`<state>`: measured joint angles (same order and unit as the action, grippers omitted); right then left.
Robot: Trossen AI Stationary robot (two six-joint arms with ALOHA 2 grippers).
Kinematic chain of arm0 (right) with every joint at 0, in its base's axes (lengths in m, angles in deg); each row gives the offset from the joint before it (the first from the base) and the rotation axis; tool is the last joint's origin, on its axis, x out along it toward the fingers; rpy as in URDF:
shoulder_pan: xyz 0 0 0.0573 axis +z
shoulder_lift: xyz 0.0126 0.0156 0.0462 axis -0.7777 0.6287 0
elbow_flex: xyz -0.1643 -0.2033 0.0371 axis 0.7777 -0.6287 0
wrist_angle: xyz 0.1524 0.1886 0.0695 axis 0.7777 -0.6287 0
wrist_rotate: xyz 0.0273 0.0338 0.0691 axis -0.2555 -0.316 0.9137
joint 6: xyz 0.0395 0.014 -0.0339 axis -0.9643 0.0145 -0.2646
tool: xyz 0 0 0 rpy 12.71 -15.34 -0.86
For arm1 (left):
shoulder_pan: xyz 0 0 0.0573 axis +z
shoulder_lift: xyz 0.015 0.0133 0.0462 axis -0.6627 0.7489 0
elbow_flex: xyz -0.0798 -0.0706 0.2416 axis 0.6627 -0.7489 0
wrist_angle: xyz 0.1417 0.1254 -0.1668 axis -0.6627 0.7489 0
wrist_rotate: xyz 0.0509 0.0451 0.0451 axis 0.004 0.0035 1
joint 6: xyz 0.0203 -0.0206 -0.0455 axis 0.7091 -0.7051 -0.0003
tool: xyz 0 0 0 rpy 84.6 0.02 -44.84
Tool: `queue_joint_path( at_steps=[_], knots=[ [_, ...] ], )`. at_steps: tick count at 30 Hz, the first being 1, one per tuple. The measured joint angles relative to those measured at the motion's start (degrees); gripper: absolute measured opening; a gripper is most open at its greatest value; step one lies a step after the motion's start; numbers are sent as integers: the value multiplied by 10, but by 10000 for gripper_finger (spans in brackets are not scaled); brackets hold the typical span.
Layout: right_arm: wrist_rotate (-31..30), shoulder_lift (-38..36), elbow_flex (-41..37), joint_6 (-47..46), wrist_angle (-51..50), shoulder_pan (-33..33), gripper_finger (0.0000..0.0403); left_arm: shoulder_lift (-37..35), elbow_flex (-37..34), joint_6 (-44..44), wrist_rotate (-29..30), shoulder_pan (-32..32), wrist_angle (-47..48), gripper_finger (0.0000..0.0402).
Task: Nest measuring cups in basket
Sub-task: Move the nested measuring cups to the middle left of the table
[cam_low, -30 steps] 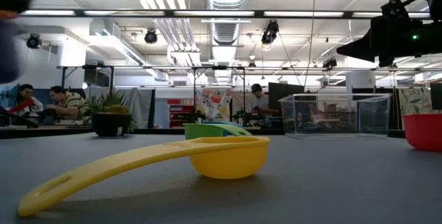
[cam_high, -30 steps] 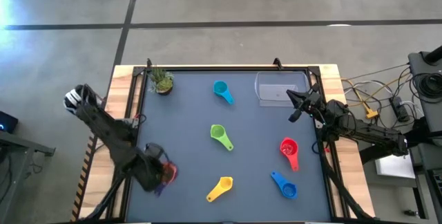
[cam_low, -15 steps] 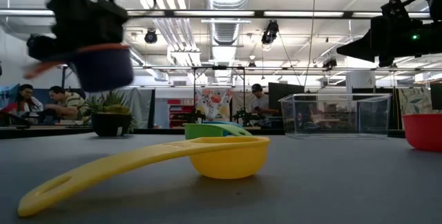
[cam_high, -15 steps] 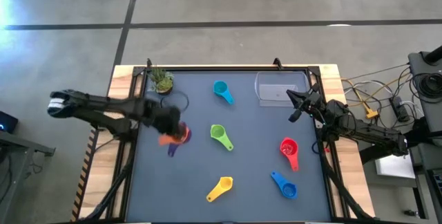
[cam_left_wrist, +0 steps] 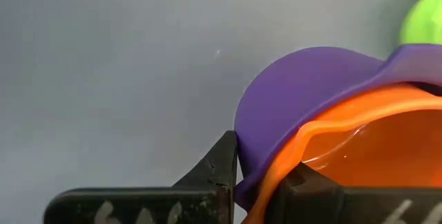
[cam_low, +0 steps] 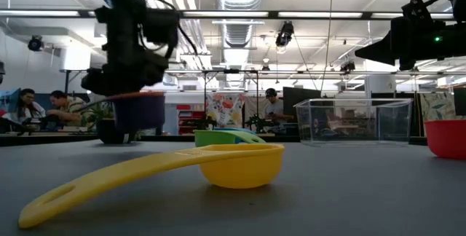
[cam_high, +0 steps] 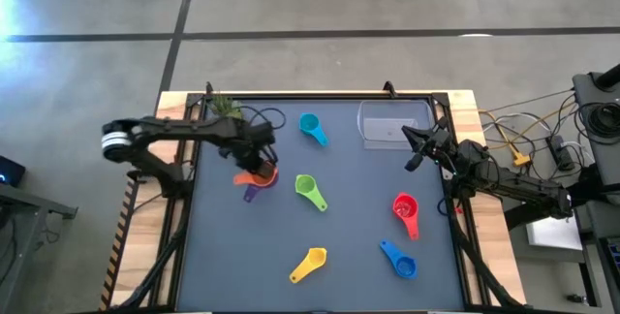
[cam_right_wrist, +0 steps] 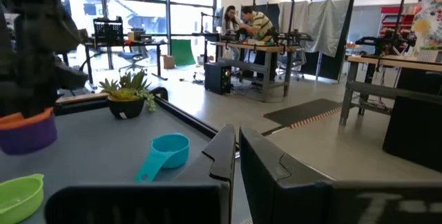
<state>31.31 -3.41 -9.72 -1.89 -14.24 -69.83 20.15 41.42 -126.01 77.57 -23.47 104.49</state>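
My left gripper (cam_high: 254, 157) is shut on two nested cups, orange inside purple (cam_high: 258, 176), over the table's left middle. They also show in the low view (cam_low: 138, 112) and in the left wrist view (cam_left_wrist: 311, 113). The teal cup (cam_high: 312, 128), green cup (cam_high: 310, 193), red cup (cam_high: 406, 211), blue cup (cam_high: 398, 259) and yellow cup (cam_high: 310, 265) lie apart on the mat. The clear basket (cam_high: 392, 122) stands at the far right. My right gripper (cam_high: 412, 149) waits beside the basket, shut and empty. My left gripper pinches the nested cups' walls at the rim. One finger (cam_left_wrist: 304, 186) is inside the orange cup and the other (cam_left_wrist: 217, 165) is outside the purple wall (cam_left_wrist: 255, 141). The fingers come from above, pointing down. The cups hang upright, clear of the table.
A small potted plant (cam_high: 226, 110) stands at the far left corner, just behind my left gripper. The table has a raised dark frame (cam_high: 320, 96) around the mat. People sit at desks in the room beyond.
My left gripper has gone from the table's near left corner toward the far edge and toward the right, carrying the nested orange and purple cups clear of the table. It now hangs near the plant. My right gripper has kept still.
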Motion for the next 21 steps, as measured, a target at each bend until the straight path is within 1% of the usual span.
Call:
queue_joint_path(
  at_steps=[5, 9, 14, 17, 21],
  knots=[
    [0, 0, 0, 0, 0, 0, 13, 66, 28, 32, 0, 1, 12, 13],
    [0, 0, 0, 0, 0, 0, 13, 96, 34, 47, 1, 1, 11, 20],
    [0, 0, 0, 0, 0, 0, 13, 107, 35, 64, 1, 1, 12, 68],
    [0, 0, 0, 0, 0, 0, 13, 100, 37, 72, 2, 1, 16, 98],
    [0, 0, 0, 0, 0, 0, 13, 83, 60, 85, 3, 1, 39, 138]
  ],
)
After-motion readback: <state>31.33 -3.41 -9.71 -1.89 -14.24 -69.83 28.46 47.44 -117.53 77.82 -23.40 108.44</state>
